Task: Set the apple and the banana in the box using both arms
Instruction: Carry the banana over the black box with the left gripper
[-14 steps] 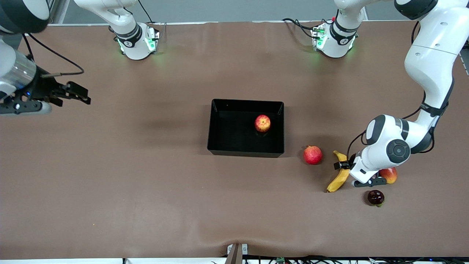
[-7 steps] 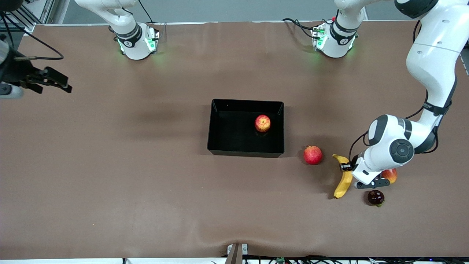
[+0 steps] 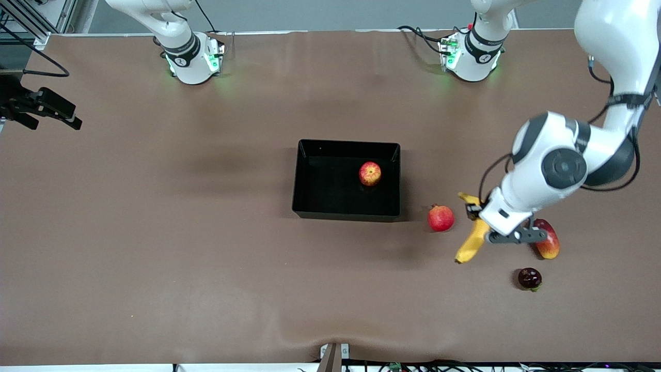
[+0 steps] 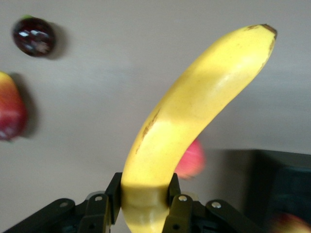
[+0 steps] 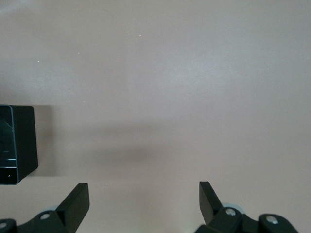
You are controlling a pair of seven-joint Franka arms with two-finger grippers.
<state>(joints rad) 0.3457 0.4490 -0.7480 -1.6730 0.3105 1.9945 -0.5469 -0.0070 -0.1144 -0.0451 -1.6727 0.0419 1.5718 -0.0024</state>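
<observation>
The red and yellow apple (image 3: 370, 173) lies inside the black box (image 3: 304, 206) in the middle of the table. My left gripper (image 3: 477, 214) is shut on the yellow banana (image 3: 469, 243) near one end and holds it up over the table, between a pinkish-red fruit and a mango. In the left wrist view the banana (image 4: 194, 111) rises from between the fingers of the left gripper (image 4: 144, 194), its dark tip pointing away. My right gripper (image 3: 64, 116) hangs open and empty over the table's edge at the right arm's end. The right wrist view shows the right gripper (image 5: 144, 194) over bare table.
A pinkish-red round fruit (image 3: 440, 218) lies between the box and the banana. A red-yellow mango (image 3: 547, 240) and a dark purple fruit (image 3: 530, 278) lie toward the left arm's end. A corner of the box (image 5: 19, 145) shows in the right wrist view.
My left gripper closed on the banana and lifted it off the table, shifting slightly toward the box. The right arm drew back toward its end of the table.
</observation>
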